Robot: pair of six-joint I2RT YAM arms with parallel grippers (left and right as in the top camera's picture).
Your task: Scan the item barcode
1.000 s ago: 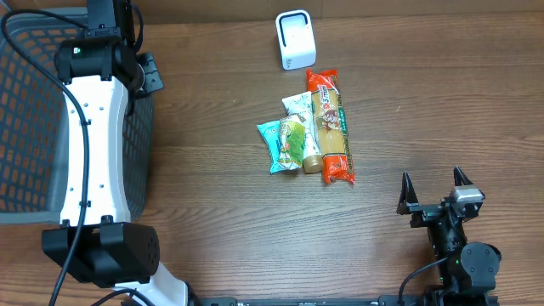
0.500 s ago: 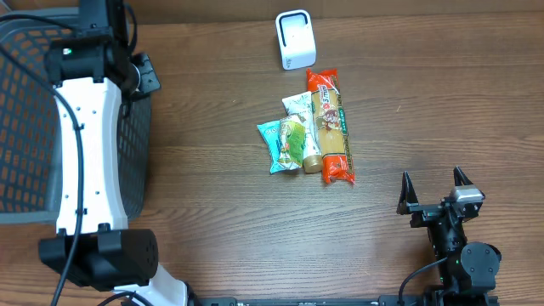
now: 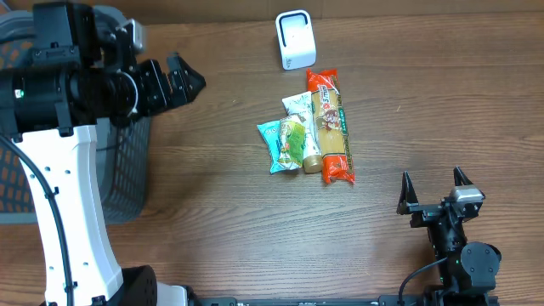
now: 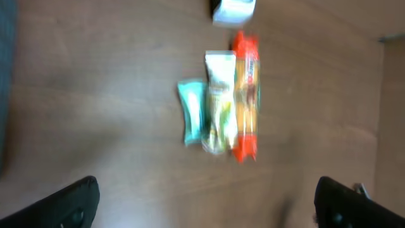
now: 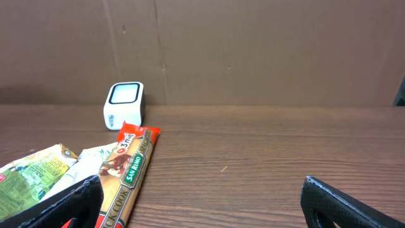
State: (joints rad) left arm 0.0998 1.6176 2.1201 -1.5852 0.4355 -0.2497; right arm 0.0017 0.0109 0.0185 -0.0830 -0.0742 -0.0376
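Note:
A white barcode scanner [image 3: 295,40] stands at the back of the wooden table. In front of it lies a pile of items: a long orange-red pasta packet [image 3: 330,126], a white-green packet [image 3: 299,109] and a teal packet [image 3: 274,146]. My left gripper [image 3: 189,78] hovers open and empty beside the basket, well left of the pile. Its blurred wrist view looks down on the pasta packet [image 4: 245,95] and the scanner [image 4: 234,9]. My right gripper [image 3: 435,183] rests open and empty at the front right, facing the pasta packet [image 5: 126,174] and the scanner [image 5: 124,104].
A dark mesh basket [image 3: 127,174] fills the left edge, partly under my left arm. A brown cardboard wall [image 5: 253,50] runs behind the table.
My left arm has swung out from over the basket toward the table's middle, and its jaws have gone from shut to wide open. The right arm and the pile have not moved.

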